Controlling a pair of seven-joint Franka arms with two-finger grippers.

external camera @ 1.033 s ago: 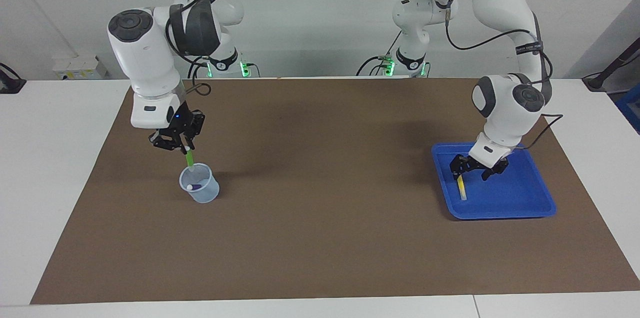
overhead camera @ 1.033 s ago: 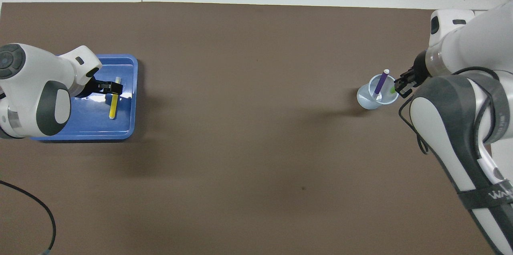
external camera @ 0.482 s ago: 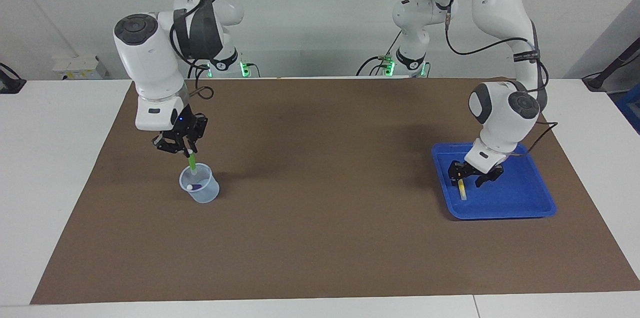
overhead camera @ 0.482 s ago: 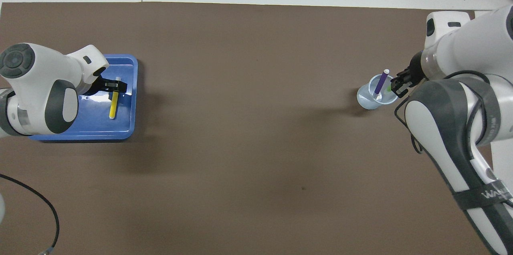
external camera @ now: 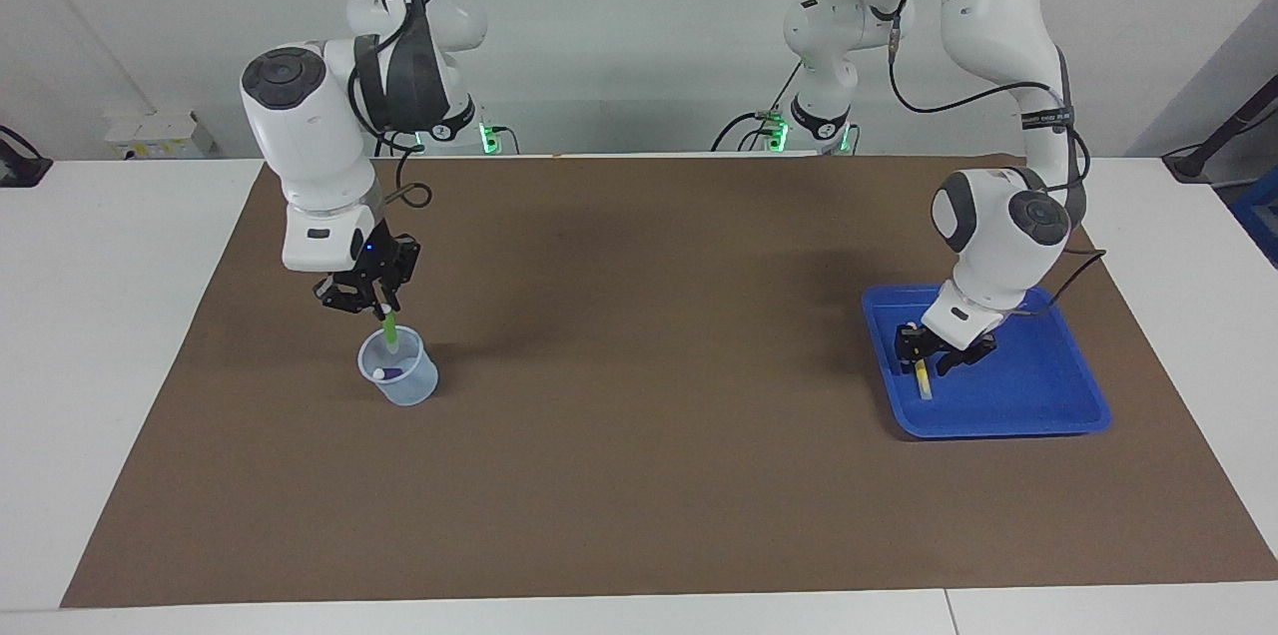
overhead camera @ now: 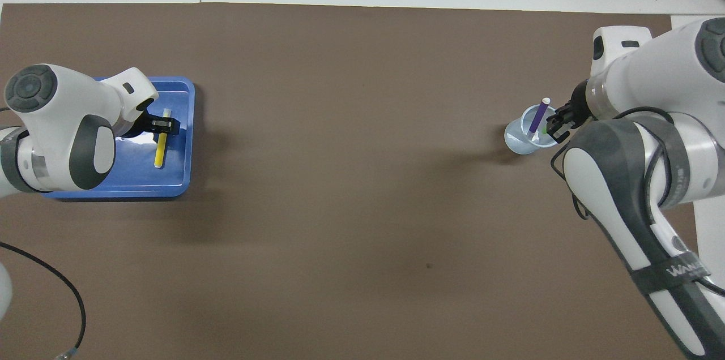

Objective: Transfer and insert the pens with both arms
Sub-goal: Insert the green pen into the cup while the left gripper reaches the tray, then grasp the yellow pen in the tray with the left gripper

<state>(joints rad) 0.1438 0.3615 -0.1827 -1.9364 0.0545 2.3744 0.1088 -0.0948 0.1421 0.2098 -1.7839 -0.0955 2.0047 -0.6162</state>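
Lowered since a second ago: green pen (external camera: 390,330), now sunk partway into translucent plastic cup (external camera: 399,378), pinched upright near its top by right gripper (external camera: 369,301) just over the rim at the right arm's end of the table. Already inside: purple pen (overhead camera: 538,116), leaning on the cup wall, pale tip up past the rim. Judged as second insertion almost finished, only letting go left. Across brown matte mat (external camera: 639,475), at the left arm's end: shallow blue tray (external camera: 1058,415), glossy, with raised lip and rounded corners. Also changed there: left gripper (external camera: 934,355) dropped lower into the tray, straddling the upper end of yellow pen (overhead camera: 161,148); fingers on either side of the barrel, but whether pressed closed on it cannot tell. Yellow pen lying flat on the tray floor, slim smooth cylinder with whitish end. Judged as last pickup just starting, hand-across and insertion to follow. Round slick barrels, likely to roll or slip under a loose pinch.
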